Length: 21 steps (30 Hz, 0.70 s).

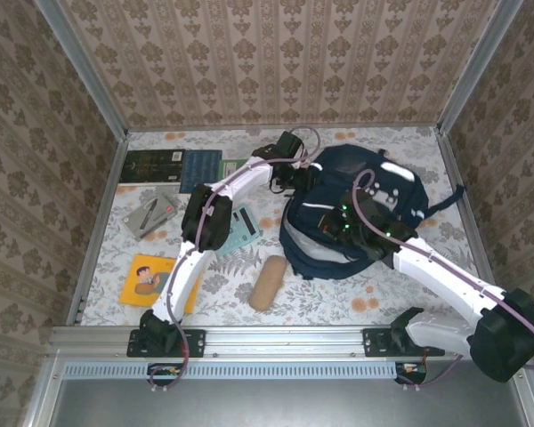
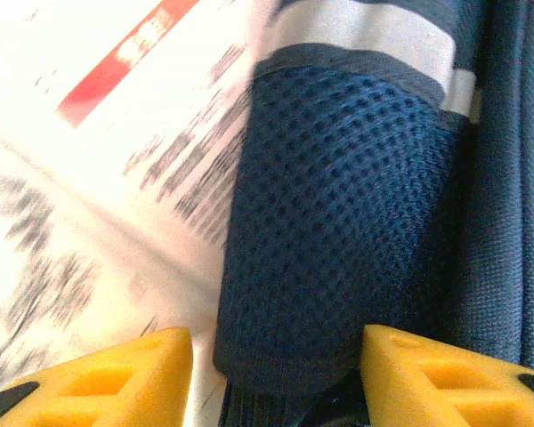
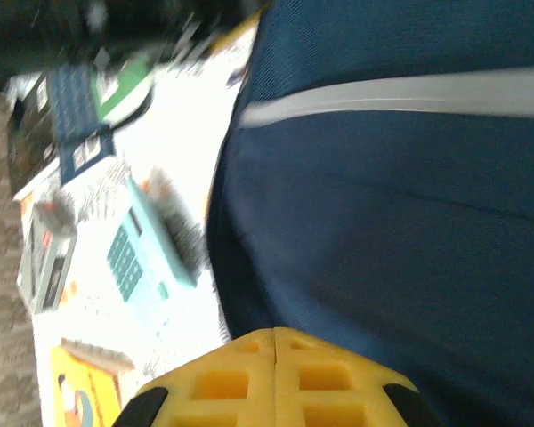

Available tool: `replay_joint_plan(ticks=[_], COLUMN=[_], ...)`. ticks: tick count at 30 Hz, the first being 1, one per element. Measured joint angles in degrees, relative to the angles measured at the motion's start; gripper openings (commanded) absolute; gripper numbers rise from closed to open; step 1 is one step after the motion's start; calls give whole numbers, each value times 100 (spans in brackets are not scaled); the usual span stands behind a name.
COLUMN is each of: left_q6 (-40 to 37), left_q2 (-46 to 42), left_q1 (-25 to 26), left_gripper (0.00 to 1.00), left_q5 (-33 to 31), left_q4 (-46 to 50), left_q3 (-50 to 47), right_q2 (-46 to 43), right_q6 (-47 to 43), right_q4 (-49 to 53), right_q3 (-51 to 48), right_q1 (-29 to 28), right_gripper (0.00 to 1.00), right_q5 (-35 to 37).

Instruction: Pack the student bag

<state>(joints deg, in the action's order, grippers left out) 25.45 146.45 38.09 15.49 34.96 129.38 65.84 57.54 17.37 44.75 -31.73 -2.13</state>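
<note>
On the floral table (image 1: 338, 302), left tool (image 2: 276, 356) gapes over mesh of the student bag (image 2: 338, 222) — right tool (image 3: 274, 356) clenched, fingers together.

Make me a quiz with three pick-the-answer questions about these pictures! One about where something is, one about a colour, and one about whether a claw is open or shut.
1. Seen from above, where is the light-teal plastic calculator?
A. On the flowery table, left of the big navy-blue fabric backpack
B. On top of the backpack
C. Right of the backpack

2. What colour is the flat book at the table's near-left corner?
A. Red
B. Yellow
C. Black

3. How is the right claw?
A. Wide open
B. Shut
C. Holding a pen

Answers:
1 A: it lies on the table beside the backpack's left edge.
2 B: its cover is bright yellow.
3 B: in the right wrist view its two yellow fingers press together with no gap.
</note>
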Motion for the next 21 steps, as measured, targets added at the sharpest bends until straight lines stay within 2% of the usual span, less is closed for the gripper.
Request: replay_joint_plan(ticks=[4,9,10,15,21], left_q6=[-81,-127,-131,-151,-151], left_q2=[334,181,44,-1237,-3075], left_q1=[20,-46,-85,-345,-739], left_gripper=[56,58,59,63,67], left_q5=[166,297,317,376,385], left_q4=[-26,-44,-57,-201,-570], left_q3=[675,640,490,-772,-2151], right_q2=[424,866,962,1637,2216], right_q6=[9,-111,-181,-868,-1834], right_q4=[-203,-284,-310,-131,468], right_q3=[170,501,575,1119,1309], right_q1=[-181,-57,0,142,114], right_gripper=[0,0,3,19,21], right_q5=[7,81,81,17,-96])
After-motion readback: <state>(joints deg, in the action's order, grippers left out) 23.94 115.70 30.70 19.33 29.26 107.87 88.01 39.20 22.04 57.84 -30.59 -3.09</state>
